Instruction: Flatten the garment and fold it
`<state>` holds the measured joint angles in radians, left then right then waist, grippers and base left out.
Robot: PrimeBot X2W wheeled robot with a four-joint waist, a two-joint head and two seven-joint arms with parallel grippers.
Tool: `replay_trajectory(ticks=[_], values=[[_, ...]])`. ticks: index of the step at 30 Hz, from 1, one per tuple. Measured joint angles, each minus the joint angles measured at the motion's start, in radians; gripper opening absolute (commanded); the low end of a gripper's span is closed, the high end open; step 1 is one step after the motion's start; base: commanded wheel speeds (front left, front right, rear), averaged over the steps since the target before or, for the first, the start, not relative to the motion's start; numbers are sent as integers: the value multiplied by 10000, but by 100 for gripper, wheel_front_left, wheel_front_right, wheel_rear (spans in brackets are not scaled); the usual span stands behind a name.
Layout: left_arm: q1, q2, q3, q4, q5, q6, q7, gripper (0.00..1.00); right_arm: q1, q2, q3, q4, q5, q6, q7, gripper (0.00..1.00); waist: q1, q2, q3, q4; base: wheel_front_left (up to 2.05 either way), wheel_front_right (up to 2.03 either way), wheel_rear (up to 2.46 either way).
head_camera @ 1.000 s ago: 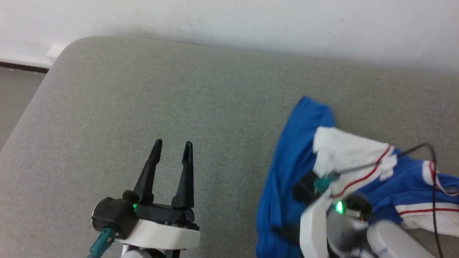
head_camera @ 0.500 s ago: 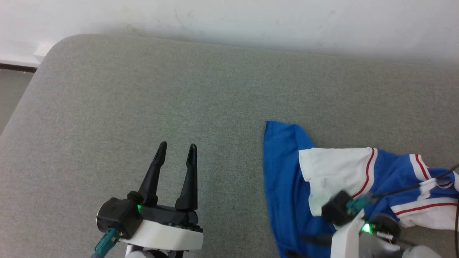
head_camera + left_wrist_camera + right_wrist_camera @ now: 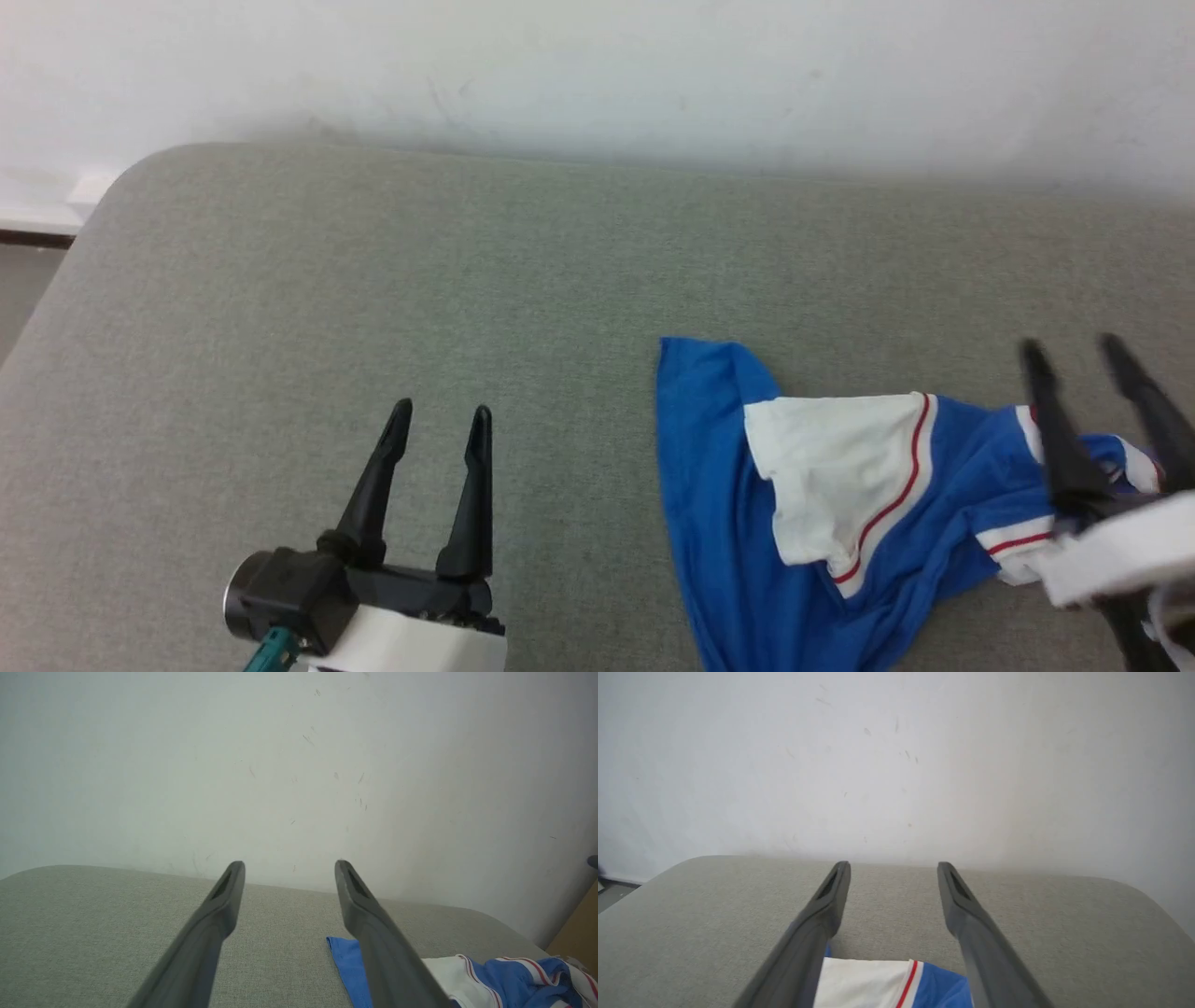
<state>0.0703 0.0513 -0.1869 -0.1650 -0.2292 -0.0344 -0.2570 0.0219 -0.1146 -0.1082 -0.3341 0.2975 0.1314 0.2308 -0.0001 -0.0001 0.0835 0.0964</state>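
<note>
The garment [image 3: 714,504] lies bunched at the lower right of the head view. A blue panel is spread toward the middle of the frame, and a white sleeve [image 3: 822,476] with red trim is doubled over it. More striped folds are heaped toward the right edge. It looks far from flat, so the flattening step seems barely begun, and the heap probably sits there to be drawn out across the bare grey bench [image 3: 373,280] to its left. The right claw [image 3: 1069,345] stands over the garment's right-hand folds with its fingers spread wide and nothing between them. In the right wrist view the cloth lies low beneath them, and whether they brush it I cannot tell. The left claw [image 3: 441,411] waits at the lower left, well apart from the garment. It is equally wide open, empty, and pointing toward the pale wall [image 3: 597,65].
</note>
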Motion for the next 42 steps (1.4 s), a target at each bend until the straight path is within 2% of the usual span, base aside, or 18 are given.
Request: replay_trajectory(ticks=[2,5,8,13,17,21,25,30,36,42], values=[[164,4,56,-61,105,-2,0,100,503,416,-717,-205,-610,0,-702,100,0,0,-24,-133,0,0,0],[395,4,150,-132,224,-10,0,100,1269,596,-1605,-326,-1049,0,-1446,100,0,0,-39,-347,0,0,0],[519,23,128,-188,493,-19,-2,100,1789,604,-2075,-113,-362,0,-1848,100,0,0,-26,-600,0,0,0],[-183,477,-441,15,1187,-374,299,100,1883,608,-2150,-15,-153,0,-2102,100,0,0,114,-1015,0,0,0],[-2024,1020,-1306,660,1346,-798,1791,100,1685,612,-2140,-25,-130,0,-2105,100,2,0,368,-1193,0,0,0],[-3984,1672,-2731,1898,1325,-884,3735,100,1453,610,-2096,-23,48,0,-2046,100,3,0,699,-1281,0,0,0],[-5865,2213,-4452,3127,842,-895,4815,100,1348,614,-1948,2,240,0,-1987,100,3,0,1091,-1362,0,0,0],[-7405,2416,-5442,4633,27,-897,5354,100,982,614,-1785,33,297,0,-1987,100,3,0,1606,-1516,0,0,0],[-8379,2679,-6784,6171,-834,-897,6153,100,777,614,-1747,79,385,0,-1960,100,4,1,2157,-1764,0,0,0],[-9359,2786,-7825,6679,-1885,-897,6740,100,603,614,-1726,217,472,0,-1960,100,1,1,2608,-1946,0,0,0]])
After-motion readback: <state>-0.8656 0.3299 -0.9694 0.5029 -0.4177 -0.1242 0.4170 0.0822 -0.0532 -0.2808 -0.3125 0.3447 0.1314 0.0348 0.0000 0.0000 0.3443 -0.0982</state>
